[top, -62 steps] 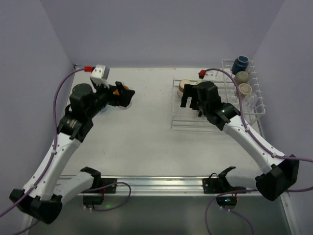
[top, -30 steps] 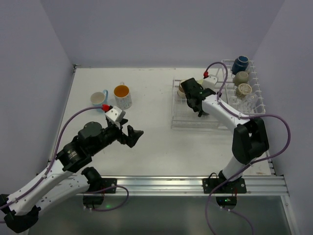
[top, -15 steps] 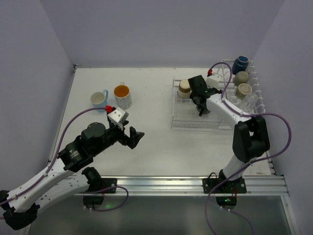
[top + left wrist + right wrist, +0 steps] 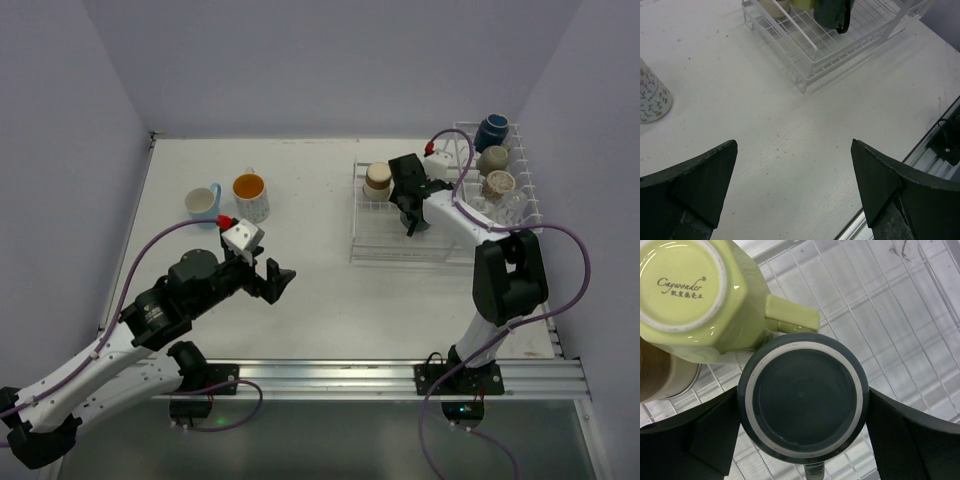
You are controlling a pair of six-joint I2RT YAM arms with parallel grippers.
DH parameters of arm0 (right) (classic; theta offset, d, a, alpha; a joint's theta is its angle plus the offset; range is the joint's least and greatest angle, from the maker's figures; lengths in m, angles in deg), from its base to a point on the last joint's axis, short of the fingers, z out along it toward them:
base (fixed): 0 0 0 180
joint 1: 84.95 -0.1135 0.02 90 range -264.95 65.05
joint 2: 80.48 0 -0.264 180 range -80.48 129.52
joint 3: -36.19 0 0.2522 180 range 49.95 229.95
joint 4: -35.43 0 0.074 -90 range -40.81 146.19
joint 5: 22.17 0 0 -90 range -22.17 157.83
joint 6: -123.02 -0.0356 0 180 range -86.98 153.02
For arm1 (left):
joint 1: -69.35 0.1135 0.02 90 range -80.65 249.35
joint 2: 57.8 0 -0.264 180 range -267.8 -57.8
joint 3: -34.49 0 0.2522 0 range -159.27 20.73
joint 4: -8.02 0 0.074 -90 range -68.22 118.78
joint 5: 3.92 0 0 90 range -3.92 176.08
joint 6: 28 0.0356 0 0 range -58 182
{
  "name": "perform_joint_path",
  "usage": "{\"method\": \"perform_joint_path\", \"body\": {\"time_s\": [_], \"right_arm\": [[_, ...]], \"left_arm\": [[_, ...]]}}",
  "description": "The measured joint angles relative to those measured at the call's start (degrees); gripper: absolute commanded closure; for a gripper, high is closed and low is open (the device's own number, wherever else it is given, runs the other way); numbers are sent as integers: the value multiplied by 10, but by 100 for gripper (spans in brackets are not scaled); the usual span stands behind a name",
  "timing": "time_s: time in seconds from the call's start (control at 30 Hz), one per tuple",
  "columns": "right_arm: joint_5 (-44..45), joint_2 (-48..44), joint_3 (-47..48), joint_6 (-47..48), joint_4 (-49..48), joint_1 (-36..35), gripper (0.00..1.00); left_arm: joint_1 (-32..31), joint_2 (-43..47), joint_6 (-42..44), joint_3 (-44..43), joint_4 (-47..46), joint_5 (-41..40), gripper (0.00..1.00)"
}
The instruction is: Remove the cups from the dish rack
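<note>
The white wire dish rack stands at the right; it also shows in the left wrist view. My right gripper is low over its flat section. In the right wrist view it is open, with one finger on each side of an upside-down black cup that stands on the grid. A pale green cup and a beige-brown cup stand upside down beside it. A light blue cup and a white patterned cup with an orange inside stand on the table at the left. My left gripper is open and empty above bare table.
The rack's tall basket holds a navy cup, two pale cups and a clear glass. The patterned cup's side shows at the left edge of the left wrist view. A metal rail runs along the near edge.
My left arm has pulled back from the two cups at the far left towards the near middle. My right gripper has shifted over the black cup; both barely moved in the last half second.
</note>
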Motion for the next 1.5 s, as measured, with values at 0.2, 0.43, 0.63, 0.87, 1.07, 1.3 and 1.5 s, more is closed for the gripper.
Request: {"method": "perform_joint_path", "body": {"time_s": [0.2,0.43,0.63,0.87,1.07,1.3,1.5], "right_arm": [[4,-12,-20,8,-24,-11,49],[2,-53,-55,24,-24,-72,57],[-12,-98,-71,38,-48,-88,59],[-47,-211,-82,56,-78,-87,59],[-200,-378,-161,38,-162,-87,59],[-419,-478,-270,-44,-287,-89,58],[-532,-490,-324,-105,-362,-94,56]], "left_arm": [[0,-6,0,0,-1,0,1],[0,-19,-8,0,-5,10,1],[0,-20,-47,0,-28,45,4],[0,-50,-116,15,-149,95,9],[0,-137,-183,33,-285,120,10],[0,-220,-235,34,-390,141,12],[0,-211,-265,49,-475,141,19]]}}
